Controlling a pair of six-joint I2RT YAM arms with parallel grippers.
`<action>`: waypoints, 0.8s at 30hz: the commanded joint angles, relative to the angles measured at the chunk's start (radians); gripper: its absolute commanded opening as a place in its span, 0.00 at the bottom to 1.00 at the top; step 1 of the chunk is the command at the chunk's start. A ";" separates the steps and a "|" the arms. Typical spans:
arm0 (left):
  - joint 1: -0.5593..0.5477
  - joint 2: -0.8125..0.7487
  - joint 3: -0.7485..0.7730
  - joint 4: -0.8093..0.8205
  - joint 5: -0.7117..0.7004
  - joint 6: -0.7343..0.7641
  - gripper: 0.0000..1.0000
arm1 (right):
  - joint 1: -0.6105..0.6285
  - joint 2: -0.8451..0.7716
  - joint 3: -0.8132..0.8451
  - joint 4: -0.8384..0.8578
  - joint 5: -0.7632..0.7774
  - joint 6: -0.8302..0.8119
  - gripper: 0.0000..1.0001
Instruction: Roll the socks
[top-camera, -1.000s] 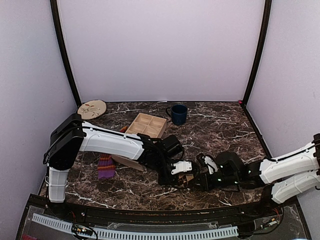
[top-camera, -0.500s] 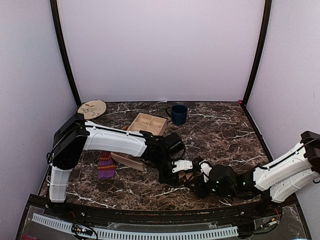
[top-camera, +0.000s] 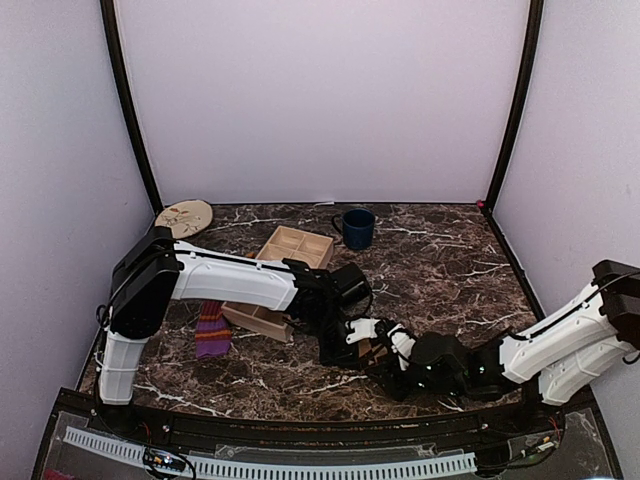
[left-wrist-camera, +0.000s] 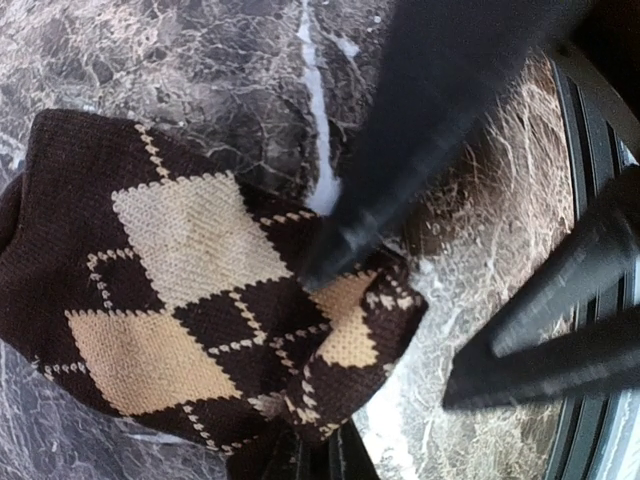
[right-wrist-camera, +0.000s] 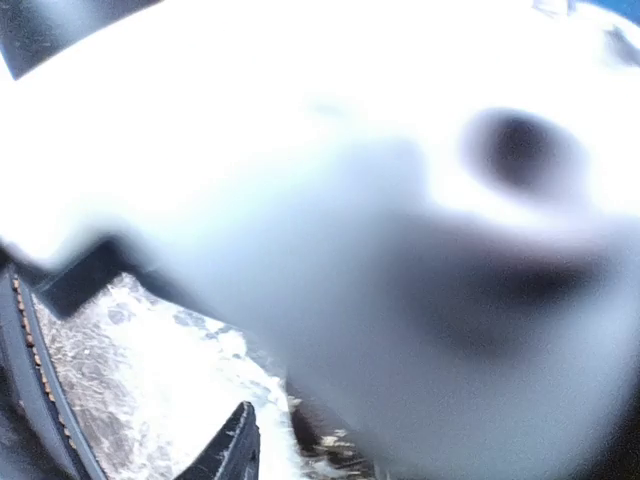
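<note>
Your left pincer is pressed together on an edge of the brown diamond-patterned sock, which lies bunched on the table just ahead of its tips. Your right pincer sits close against it from the other side. Its own camera is filled with a white blur, so you cannot tell whether its jaws are spread or closed, though a dark finger seems to bear down on the sock's middle. The main risk is the two pincers knocking together, since they have almost no room between them. The thin pinch may also let the fabric slip out if you pull before the other finger has the fold pinned, and then the bundle would fall open. The purple striped sock lies well off to the left pincer's left, beside that arm, so a wide swing could drag it. By count you have two socks, two pincers, one wooden box behind the left pincer, one blue mug farther beyond, and one round mat in the far left corner
</note>
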 joint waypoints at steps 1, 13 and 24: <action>-0.002 0.045 -0.002 -0.043 -0.011 -0.010 0.00 | 0.015 0.027 0.039 0.058 -0.039 -0.054 0.39; -0.002 0.050 -0.006 -0.044 -0.004 -0.010 0.00 | 0.016 0.107 0.069 0.068 -0.015 -0.085 0.33; -0.001 0.049 -0.011 -0.045 -0.004 -0.007 0.00 | 0.013 0.097 0.035 0.041 0.017 -0.044 0.29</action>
